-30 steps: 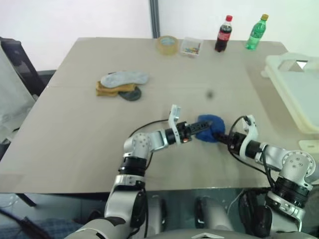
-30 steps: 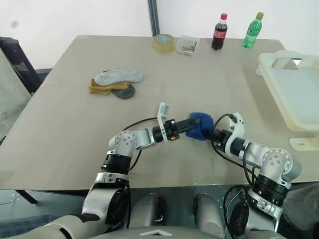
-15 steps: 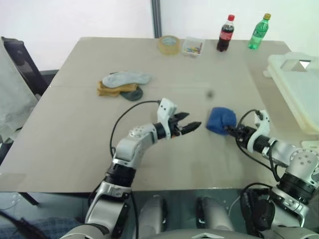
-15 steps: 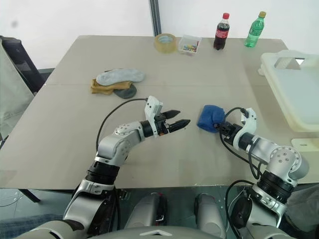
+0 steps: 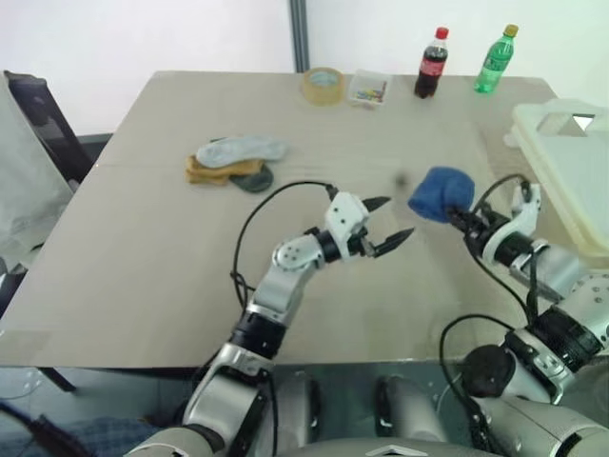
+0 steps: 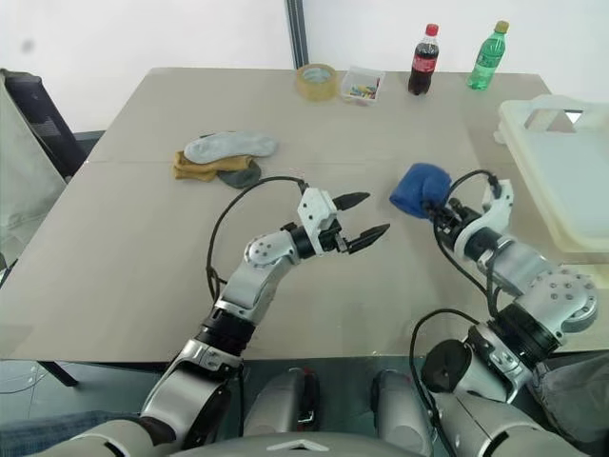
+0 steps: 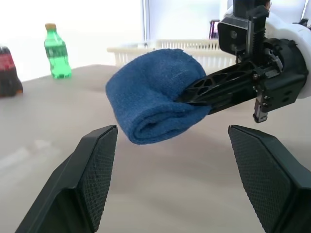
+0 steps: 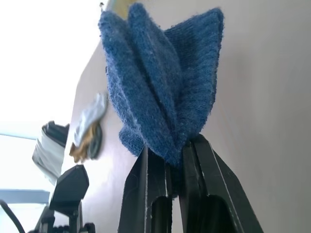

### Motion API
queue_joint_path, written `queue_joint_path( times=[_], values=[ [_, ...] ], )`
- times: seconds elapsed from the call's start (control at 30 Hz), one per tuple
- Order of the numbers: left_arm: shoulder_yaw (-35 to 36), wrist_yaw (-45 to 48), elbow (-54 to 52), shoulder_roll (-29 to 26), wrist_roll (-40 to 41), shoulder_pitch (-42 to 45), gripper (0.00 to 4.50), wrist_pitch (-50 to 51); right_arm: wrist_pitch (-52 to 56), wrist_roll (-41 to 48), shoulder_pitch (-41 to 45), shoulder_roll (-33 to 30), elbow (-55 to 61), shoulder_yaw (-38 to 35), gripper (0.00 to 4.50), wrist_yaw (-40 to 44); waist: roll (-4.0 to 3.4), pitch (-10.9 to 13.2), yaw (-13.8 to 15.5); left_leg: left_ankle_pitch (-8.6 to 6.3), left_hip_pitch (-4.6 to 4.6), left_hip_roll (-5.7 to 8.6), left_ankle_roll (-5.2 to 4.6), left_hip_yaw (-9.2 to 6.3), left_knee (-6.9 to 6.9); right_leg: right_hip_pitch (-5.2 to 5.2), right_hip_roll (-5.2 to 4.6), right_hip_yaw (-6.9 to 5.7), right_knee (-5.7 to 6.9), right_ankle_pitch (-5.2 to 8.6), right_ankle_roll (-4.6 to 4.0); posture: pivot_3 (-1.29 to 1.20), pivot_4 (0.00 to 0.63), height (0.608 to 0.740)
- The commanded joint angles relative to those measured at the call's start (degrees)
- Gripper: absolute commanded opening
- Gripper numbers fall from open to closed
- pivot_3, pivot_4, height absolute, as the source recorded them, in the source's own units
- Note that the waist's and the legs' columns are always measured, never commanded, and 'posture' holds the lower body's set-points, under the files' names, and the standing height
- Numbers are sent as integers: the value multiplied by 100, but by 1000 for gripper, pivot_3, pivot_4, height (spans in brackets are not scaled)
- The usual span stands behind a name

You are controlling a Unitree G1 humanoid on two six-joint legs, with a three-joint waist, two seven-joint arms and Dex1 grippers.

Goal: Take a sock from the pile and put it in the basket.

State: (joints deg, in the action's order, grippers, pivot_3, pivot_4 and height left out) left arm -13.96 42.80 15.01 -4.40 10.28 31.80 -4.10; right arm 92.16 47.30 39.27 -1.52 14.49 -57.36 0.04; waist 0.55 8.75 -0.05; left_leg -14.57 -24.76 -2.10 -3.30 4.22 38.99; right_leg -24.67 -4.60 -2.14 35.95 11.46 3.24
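Note:
A folded blue sock (image 5: 440,193) hangs above the table, pinched at its lower edge by my right gripper (image 8: 170,160), which is shut on it. It sits right of the table's middle, a short way left of the basket (image 5: 571,162), a large cream-white bin at the right edge. My left gripper (image 5: 390,221) stands open just left of the sock with nothing between its fingers; in the left wrist view the sock (image 7: 155,92) floats beyond its fingertips. The pile (image 5: 233,162) of grey, mustard and dark socks lies at the left middle of the table.
Along the far edge stand a tape roll (image 5: 322,84), a small clear box (image 5: 366,89) of coloured bits, a cola bottle (image 5: 430,65) and a green bottle (image 5: 493,60). A dark chair (image 5: 38,124) stands off the table's left side.
My right gripper has lifted the blue sock up and to the right, toward the basket. The left gripper has come off the sock, rolled over and risen, its fingers open.

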Motion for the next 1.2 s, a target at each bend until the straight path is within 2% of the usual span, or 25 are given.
queue_joint_path(
  times=[0.03, 0.17, 0.3, 0.4, 0.57, 0.8, 0.9, 1.0, 1.13, 1.2],
  values=[
    [44, 39, 29, 96, 40, 113, 3886, -117, 33, 490, 227, -66, 211, -309, 60, -428, -1, 0, -9, 0, 0, -1, 0, 0, -1, 0, 1, 0, 0, 0, 0, 0, 150, 740],
    [132, 70, 140, 209, 175, 192, 3886, -4, 33, 718, 609, -331, 49, -816, 60, -900, -8, 4, -33, 0, -1, 0, 0, 2, -1, 0, 0, 0, 0, 0, 0, 0, 150, 740],
    [97, 175, 220, 263, 142, 297, 3886, -58, -5, 489, 1321, -999, -588, -1703, 60, -1300, -16, 9, -5, 1, -2, 4, -2, 2, 0, 0, -4, 1, 0, 0, 1, 0, 150, 740],
    [51, 282, 132, 306, 194, 321, 3886, 57, -329, 286, 1667, -1474, -1122, -2028, 60, -1602, -16, 9, -23, 0, -1, 2, -2, 2, -2, 0, 1, 1, -1, 0, 1, 0, 150, 740],
    [-5, 296, 151, 357, 87, 370, 3886, -24, -1428, 82, 2000, -2019, -1984, -2179, 60, -2068, -29, 13, -52, 1, -1, 2, -2, 10, -9, -4, 2, 8, -3, 0, 1, 0, 150, 740],
    [49, 194, 293, 457, 11, 561, 3886, -112, -3021, 104, 2073, -2270, -2790, -2043, 60, -2396, -30, 12, -59, 1, 1, 2, -2, 16, -9, -5, 3, 16, -2, 0, 2, 0, 150, 740],
    [77, 155, 320, 491, 14, 619, 3886, -107, -3585, 229, 2074, -2311, -3122, -2025, 1191, -2538, -31, 13, -60, 1, 1, 2, -2, 17, -9, -5, 3, 18, -3, 0, 2, 0, 150, 740],
    [99, 105, 415, 511, -18, 673, 3886, -152, -4146, 175, 1949, -2390, -3431, -1942, 2782, -2658, -32, 13, -56, 1, 1, 1, -2, 19, -9, -5, 3, 19, -4, 0, 2, 0, 150, 740],
    [96, 75, 481, 526, -39, 705, 3886, -193, -4454, 345, 1812, -2406, -3583, -1854, 4455, -2861, -32, 13, -54, 1, 1, 2, -2, 20, -9, -5, 3, 20, -5, 0, 2, 0, 150, 740],
    [95, 76, 484, 517, -34, 703, 3886, -193, -4392, 558, 1786, -2395, -3432, -1743, 4455, -2916, -34, 14, -57, 1, 1, 2, -2, 21, -10, -5, 3, 22, -5, 0, 2, 0, 150, 740]
  ],
)
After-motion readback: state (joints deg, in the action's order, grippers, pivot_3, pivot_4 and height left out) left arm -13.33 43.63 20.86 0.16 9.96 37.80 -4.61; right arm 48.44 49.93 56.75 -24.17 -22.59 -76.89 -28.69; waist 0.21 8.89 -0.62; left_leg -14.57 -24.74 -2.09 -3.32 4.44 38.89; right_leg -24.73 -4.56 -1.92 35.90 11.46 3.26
